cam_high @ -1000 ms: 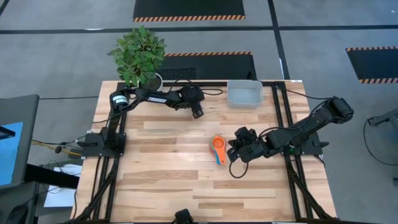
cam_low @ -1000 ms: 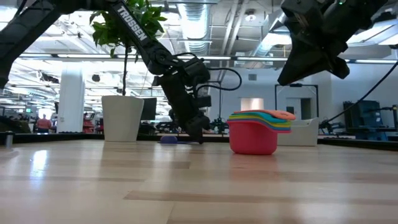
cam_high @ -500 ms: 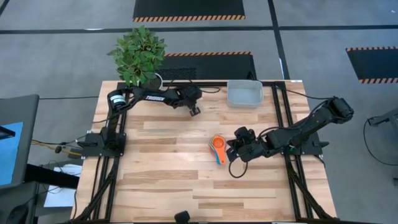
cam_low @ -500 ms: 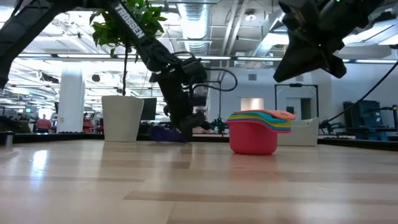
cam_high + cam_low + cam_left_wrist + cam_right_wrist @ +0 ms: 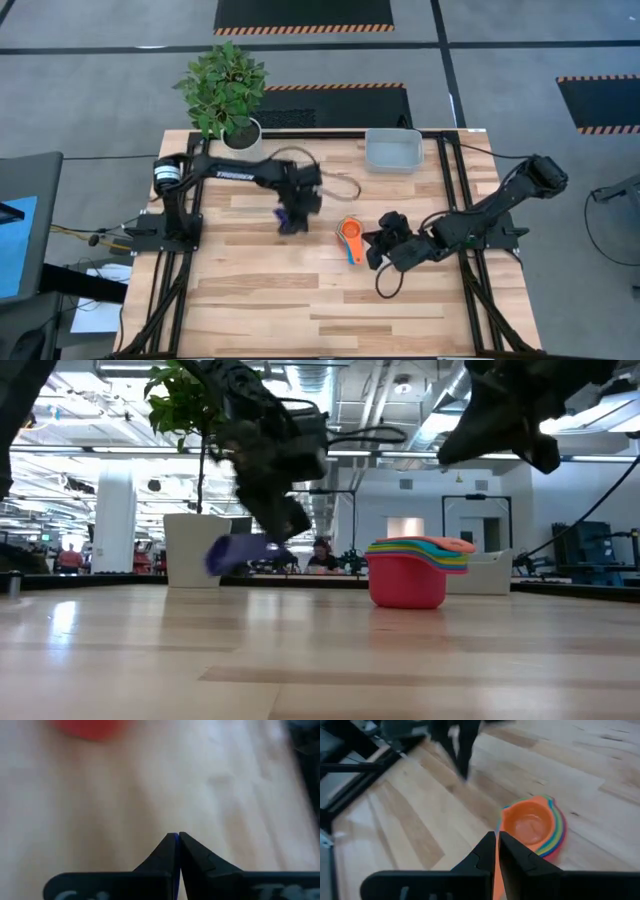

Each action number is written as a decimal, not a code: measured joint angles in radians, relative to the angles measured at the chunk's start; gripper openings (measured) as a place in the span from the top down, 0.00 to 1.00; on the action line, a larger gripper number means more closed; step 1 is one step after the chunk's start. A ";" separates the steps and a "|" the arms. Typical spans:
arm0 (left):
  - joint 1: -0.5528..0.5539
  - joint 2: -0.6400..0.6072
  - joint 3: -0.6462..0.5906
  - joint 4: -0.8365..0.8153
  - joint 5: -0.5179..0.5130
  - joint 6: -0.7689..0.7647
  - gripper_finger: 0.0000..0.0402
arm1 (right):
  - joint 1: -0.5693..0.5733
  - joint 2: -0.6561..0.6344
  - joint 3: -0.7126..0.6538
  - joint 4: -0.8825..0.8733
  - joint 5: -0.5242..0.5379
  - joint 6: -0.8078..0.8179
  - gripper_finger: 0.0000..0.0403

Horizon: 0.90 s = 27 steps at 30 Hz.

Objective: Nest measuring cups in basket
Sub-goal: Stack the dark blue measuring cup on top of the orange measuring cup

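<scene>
Fingers of the left gripper (image 5: 291, 219) now pinched narrow on the dark blue cup (image 5: 232, 551), wide apart only a moment ago near the far edge of the table (image 5: 260, 290). Now lifted clear of the wood and carried toward the middle, just short of the stack of nested cups (image 5: 351, 238). Seen from table height as a blurred purple-blue shape hanging below the arm, off the surface, left of the stack (image 5: 412, 574). Only a thin blue sliver visible between the closed tips in the left wrist view.

Fingers of the right gripper (image 5: 497, 840) nearly closed but empty, above and beside the stack, as before; orange cup (image 5: 527, 823) on top, red at the bottom.

Last loose cup picked up, by the look of it; likely next into the stack. Basket (image 5: 392, 151) at the far edge, apart from the cups, nothing visible inside, so nesting nearly done and the transfer to the basket not yet begun.
</scene>
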 joint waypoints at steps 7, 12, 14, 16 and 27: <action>-0.177 0.014 -0.142 0.162 -0.147 -0.034 0.98 | 0.042 0.066 0.001 0.114 0.020 -0.006 0.88; -0.250 0.013 -0.147 0.191 -0.261 -0.088 0.91 | 0.038 0.129 0.000 0.202 0.002 -0.005 0.88; -0.269 0.010 -0.147 0.207 -0.287 -0.111 0.86 | 0.038 0.152 0.000 0.230 -0.019 -0.004 0.88; -0.281 -0.010 -0.147 0.205 -0.337 -0.140 0.80 | 0.038 0.170 0.000 0.268 -0.026 -0.004 0.88; -0.307 -0.183 -0.185 0.066 -0.700 -0.192 0.63 | 0.057 0.214 0.000 0.349 -0.037 -0.004 0.88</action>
